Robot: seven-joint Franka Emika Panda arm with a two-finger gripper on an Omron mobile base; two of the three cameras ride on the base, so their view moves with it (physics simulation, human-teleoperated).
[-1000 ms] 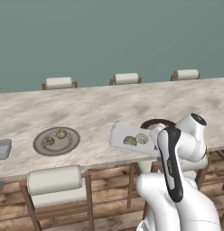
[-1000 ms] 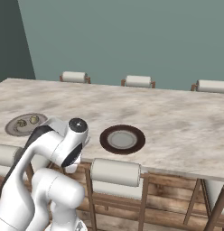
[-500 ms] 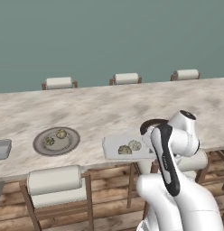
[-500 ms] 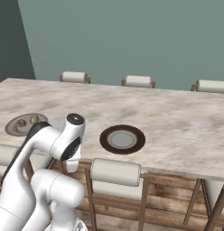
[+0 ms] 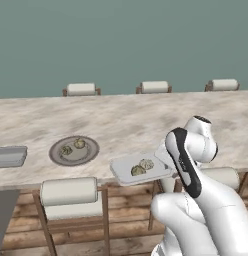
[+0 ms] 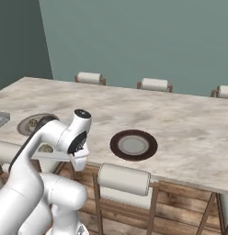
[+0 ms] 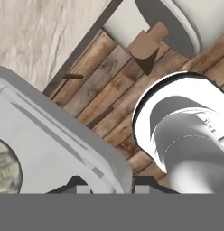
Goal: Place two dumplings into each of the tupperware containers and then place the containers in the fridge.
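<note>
My gripper (image 7: 109, 186) is shut on the rim of a light-grey tupperware container (image 5: 140, 169), which it holds level at the counter's front edge, partly over the floor. Two dumplings (image 5: 142, 167) lie in it; one dumpling (image 7: 4, 168) shows at the hand view's left edge beside the container wall (image 7: 64, 135). From the right base view the held container (image 6: 54, 154) sticks out to the left of the hand. A second tupperware container (image 5: 9, 156) sits at the counter's far left. Two more dumplings (image 5: 74, 147) rest on a round plate (image 5: 88, 150). The fridge is out of view.
An empty brown-rimmed plate (image 6: 133, 145) sits right of the arm on the marble counter (image 5: 121, 125). Padded stools stand along the near side (image 5: 69, 192) (image 6: 124, 180) and chairs line the far side. Wooden floor lies below the held container.
The held container has come off the counter top toward the front edge and a little left. The whole picture has shifted slightly right, so the base has moved.
</note>
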